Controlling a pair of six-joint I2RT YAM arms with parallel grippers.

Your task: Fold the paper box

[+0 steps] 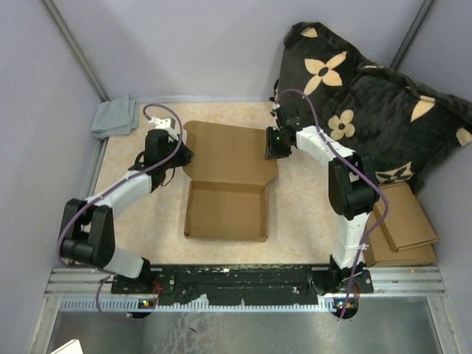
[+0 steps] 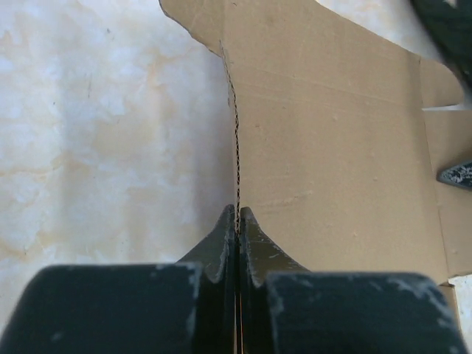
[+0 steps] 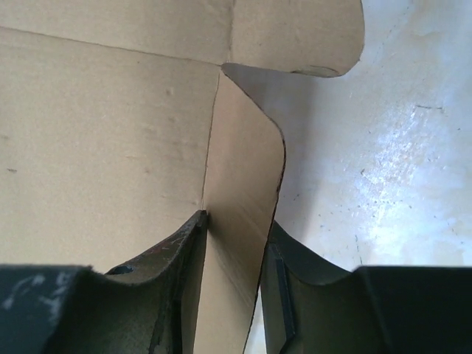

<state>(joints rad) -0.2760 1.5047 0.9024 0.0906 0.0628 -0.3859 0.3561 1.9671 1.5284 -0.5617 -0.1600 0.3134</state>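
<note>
The paper box [image 1: 226,212] lies mid-table, its shallow tray towards me with walls raised and its lid [image 1: 230,151] open flat behind. My left gripper [image 1: 184,155] is at the lid's left edge. In the left wrist view this gripper [image 2: 237,214] is shut on a thin cardboard flap [image 2: 237,147] seen edge-on. My right gripper [image 1: 274,144] is at the lid's right edge. In its wrist view the jaws [image 3: 236,221] stand apart, with the half-raised side flap [image 3: 243,169] slanting across the gap between them.
A grey cloth [image 1: 114,116] lies at the back left corner. A black flower-patterned cushion [image 1: 369,103] fills the back right. A pile of flat cardboard sheets [image 1: 402,225] sits right of the right arm. A metal rail [image 1: 243,280] runs along the near edge.
</note>
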